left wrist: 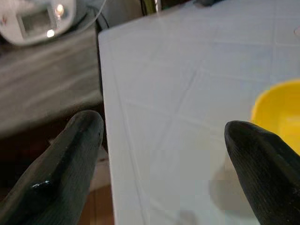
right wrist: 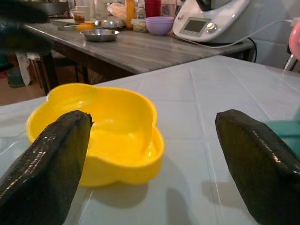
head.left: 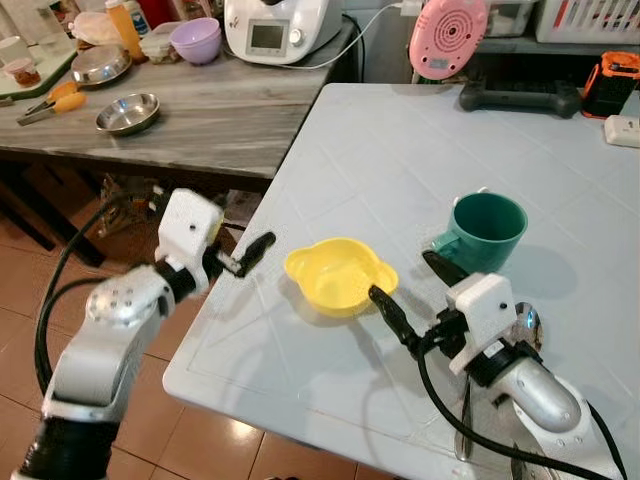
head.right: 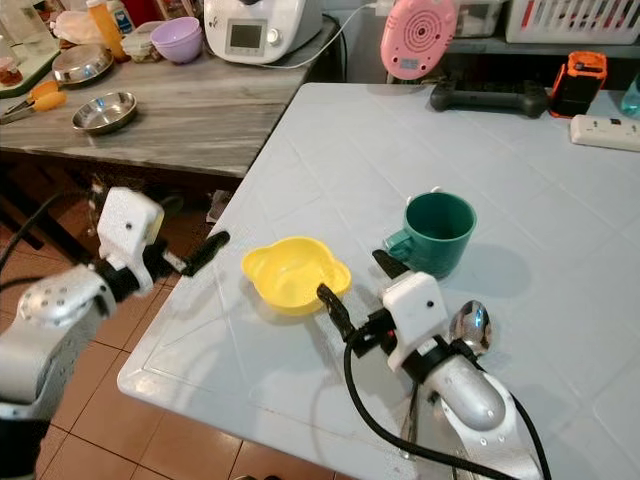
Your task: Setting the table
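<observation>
A yellow flower-shaped bowl (head.left: 340,275) sits on the pale blue table (head.left: 420,170) near its front left corner. Just right of it stands a dark green mug (head.left: 487,230), handle toward the bowl. My right gripper (head.left: 418,290) hovers low over the table between bowl and mug, open; in the right wrist view its fingers (right wrist: 51,164) spread wide with the bowl (right wrist: 112,136) just beyond them. My left gripper (head.left: 245,252) is open at the table's left edge, a little left of the bowl (left wrist: 279,112). A metal spoon (head.right: 470,325) lies beside my right arm, partly hidden by it.
A grey wooden side table (head.left: 200,120) stands to the left with steel bowls (head.left: 127,112), a purple bowl (head.left: 196,40) and a white appliance (head.left: 280,28). At the far end of the blue table are a pink round device (head.left: 448,36), an orange-black tool (head.left: 610,82) and a power strip (head.left: 622,130).
</observation>
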You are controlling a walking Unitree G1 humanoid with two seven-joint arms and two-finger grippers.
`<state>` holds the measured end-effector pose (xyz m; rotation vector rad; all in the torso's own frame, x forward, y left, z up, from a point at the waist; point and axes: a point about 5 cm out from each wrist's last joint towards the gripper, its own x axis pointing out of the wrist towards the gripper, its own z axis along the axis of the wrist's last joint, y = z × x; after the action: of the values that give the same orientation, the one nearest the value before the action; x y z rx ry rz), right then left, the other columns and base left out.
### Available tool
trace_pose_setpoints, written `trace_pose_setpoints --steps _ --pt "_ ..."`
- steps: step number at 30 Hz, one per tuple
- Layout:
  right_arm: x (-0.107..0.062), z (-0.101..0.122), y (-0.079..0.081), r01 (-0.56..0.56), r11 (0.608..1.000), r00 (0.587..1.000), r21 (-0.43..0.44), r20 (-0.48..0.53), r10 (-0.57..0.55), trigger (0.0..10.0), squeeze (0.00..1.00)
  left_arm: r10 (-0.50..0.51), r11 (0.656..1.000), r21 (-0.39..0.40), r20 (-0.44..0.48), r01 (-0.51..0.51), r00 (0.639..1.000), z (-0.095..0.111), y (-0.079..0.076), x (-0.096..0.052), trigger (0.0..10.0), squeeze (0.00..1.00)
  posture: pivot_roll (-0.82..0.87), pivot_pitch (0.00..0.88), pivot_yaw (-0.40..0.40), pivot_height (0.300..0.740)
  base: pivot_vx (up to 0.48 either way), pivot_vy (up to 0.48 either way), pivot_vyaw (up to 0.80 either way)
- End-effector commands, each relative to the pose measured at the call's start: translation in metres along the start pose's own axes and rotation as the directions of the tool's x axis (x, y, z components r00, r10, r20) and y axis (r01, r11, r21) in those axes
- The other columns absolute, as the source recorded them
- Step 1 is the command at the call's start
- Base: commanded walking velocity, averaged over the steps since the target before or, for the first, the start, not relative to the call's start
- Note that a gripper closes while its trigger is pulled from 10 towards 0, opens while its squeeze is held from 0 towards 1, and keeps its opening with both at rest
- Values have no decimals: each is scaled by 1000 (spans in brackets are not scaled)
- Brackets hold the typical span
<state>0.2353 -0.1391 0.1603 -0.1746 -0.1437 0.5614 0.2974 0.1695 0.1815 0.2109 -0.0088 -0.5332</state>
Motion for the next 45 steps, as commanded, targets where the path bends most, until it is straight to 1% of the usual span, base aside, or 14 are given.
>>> trace_pose_setpoints --steps 1,2,4,8,15,19,20,21,22,23,33,39,41,45 --pt "1 -1 4 -18 1000 1000 21 -7 18 10000 0 10 1000 -16 -9 -10 1000 0 1 -7 10000 537 -174 126 104 740 0 0 0" --pt "2 -1 4 -22 1000 1000 21 -9 22 10000 0 5 1000 -29 -16 -5 1000 -2 -1 -8 10000 365 -173 126 103 740 0 0 0" --pt "2 -2 5 -30 999 999 18 -14 30 10000 0 3 998 -65 -37 -5 999 -6 -3 -11 10000 333 -172 126 101 740 0 0 0" --pt "3 -2 6 -30 999 999 13 -21 31 10000 0 -4 986 -165 -76 -8 997 -6 -7 -14 10000 325 -170 129 105 740 0 0 0" --pt "-2 0 14 -49 999 999 3 -19 49 10000 0 -1 963 -269 -133 -35 991 5 -9 -13 10000 322 -168 136 126 740 0 0 0" --pt "-6 -1 16 -50 999 998 13 -30 51 10000 0 -40 950 -313 -156 -12 987 6 -15 -15 10000 314 -172 141 135 740 0 0 0" --pt "-6 -1 15 -51 999 998 15 -30 51 10000 0 -45 947 -322 -165 -11 985 6 -16 -15 10000 145 -175 142 139 740 0 0 0" --pt "-7 0 15 -48 999 998 15 -31 49 10000 0 -49 945 -328 -173 -11 984 5 -17 -16 10000 145 -175 142 139 740 0 0 0" --pt "-7 0 14 -39 999 999 19 -31 39 10000 0 -55 944 -329 -178 -7 983 4 -18 -16 10000 39 -180 143 146 740 0 0 0" --pt "-8 0 14 -27 999 999 29 -29 28 10000 0 -59 943 -332 -183 -6 981 3 -20 -16 10000 0 -180 143 146 740 0 0 0" --pt "-4 4 14 -3 999 1000 42 -10 3 10000 0 -135 924 -380 -244 33 960 -1 -28 -21 10000 0 -180 134 158 740 0 0 0" --pt "8 7 8 27 997 999 71 15 -28 10000 0 -159 934 -350 -235 69 959 -2 -28 -27 10000 0 -172 132 150 740 0 0 0" --pt "16 8 3 51 992 998 112 19 -54 10000 0 -196 929 -353 -207 114 958 -2 -30 -31 10000 0 -172 132 150 740 0 0 0" --pt "26 13 0 55 989 998 135 22 -59 10000 0 -232 941 -293 -202 167 952 -4 -26 -38 10000 0 -159 132 141 740 0 0 0"
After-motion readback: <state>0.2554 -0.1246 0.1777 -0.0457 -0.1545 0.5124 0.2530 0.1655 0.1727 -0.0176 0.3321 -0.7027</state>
